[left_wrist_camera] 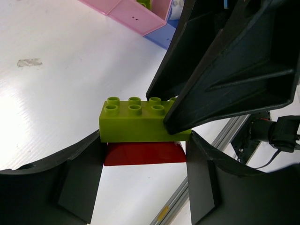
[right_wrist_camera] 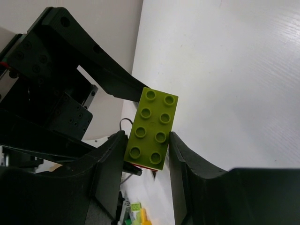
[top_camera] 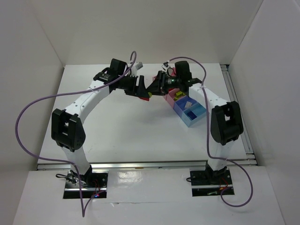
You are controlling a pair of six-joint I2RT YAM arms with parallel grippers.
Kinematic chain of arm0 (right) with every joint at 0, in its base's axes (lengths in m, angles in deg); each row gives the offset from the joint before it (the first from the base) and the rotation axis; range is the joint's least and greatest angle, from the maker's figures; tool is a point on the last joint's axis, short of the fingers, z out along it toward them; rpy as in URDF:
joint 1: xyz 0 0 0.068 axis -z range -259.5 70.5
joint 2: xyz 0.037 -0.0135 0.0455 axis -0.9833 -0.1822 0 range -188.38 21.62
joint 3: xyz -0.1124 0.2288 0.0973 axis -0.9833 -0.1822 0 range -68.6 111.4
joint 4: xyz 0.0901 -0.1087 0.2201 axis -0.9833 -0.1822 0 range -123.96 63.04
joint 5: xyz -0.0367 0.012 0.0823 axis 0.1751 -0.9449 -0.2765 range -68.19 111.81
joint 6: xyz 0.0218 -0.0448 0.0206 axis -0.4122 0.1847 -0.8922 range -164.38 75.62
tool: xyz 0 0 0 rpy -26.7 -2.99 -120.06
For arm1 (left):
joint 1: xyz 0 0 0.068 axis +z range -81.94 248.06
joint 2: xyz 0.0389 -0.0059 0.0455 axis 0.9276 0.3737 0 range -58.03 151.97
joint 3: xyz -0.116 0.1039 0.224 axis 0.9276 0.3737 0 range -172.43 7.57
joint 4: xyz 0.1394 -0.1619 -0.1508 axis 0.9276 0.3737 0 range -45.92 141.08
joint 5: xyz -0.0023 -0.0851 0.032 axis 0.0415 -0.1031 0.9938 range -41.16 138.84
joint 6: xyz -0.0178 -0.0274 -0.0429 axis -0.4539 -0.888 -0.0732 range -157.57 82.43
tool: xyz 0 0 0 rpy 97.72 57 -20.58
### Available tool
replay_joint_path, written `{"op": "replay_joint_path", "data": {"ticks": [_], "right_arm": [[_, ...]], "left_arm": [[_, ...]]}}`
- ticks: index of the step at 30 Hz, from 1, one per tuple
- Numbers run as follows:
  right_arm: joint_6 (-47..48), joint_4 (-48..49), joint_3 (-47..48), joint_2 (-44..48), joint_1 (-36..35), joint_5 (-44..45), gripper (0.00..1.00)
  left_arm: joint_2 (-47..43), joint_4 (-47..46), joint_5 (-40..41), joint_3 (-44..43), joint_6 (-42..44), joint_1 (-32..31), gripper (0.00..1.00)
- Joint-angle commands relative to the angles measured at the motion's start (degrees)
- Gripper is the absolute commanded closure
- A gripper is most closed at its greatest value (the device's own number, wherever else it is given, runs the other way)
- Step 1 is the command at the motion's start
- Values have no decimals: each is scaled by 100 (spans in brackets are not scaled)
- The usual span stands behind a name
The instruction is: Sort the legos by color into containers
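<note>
A lime green lego (left_wrist_camera: 136, 123) is stacked on a red lego (left_wrist_camera: 144, 153), held in the air between both grippers. My left gripper (left_wrist_camera: 144, 152) is shut on the red lego, one finger at each end. My right gripper (right_wrist_camera: 147, 140) is shut on the lime green lego (right_wrist_camera: 152, 129), and its fingers (left_wrist_camera: 225, 70) come in from the upper right of the left wrist view. In the top view the grippers meet at the stack (top_camera: 148, 94), just left of the containers (top_camera: 193, 118). The row of containers runs from pink (left_wrist_camera: 136, 18) to light blue and holds a few legos.
The table's metal rail (left_wrist_camera: 206, 159) runs below the left gripper. A few small green and yellow legos (right_wrist_camera: 137, 213) show at the bottom of the right wrist view. White walls enclose the table (top_camera: 126, 131) on three sides. Purple cables loop over both arms.
</note>
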Motion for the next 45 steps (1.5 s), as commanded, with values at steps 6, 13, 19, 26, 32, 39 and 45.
{"op": "replay_joint_path", "data": {"ticks": [6, 13, 19, 26, 32, 39, 45], "right_arm": [[-1848, 2939, -814, 254, 685, -475, 84], [-1920, 2882, -585, 59, 615, -556, 84], [-921, 1401, -164, 383, 615, 566, 84], [198, -483, 92, 1051, 781, 2598, 84], [690, -1214, 39, 1491, 1405, 3751, 84], [1323, -1865, 39, 1817, 1722, 4980, 84], [1614, -2085, -250, 1966, 1722, 5430, 84]], "left_arm": [[-241, 491, -28, 244, 114, 179, 59], [-180, 246, 33, 577, 35, 179, 59], [-57, 140, -72, 517, -18, 179, 58], [-118, 254, 42, 464, 43, 231, 58], [-118, 306, 103, 516, 96, 284, 58], [-118, 306, 103, 332, -9, 284, 58], [40, 359, 33, 156, -62, 284, 58]]}}
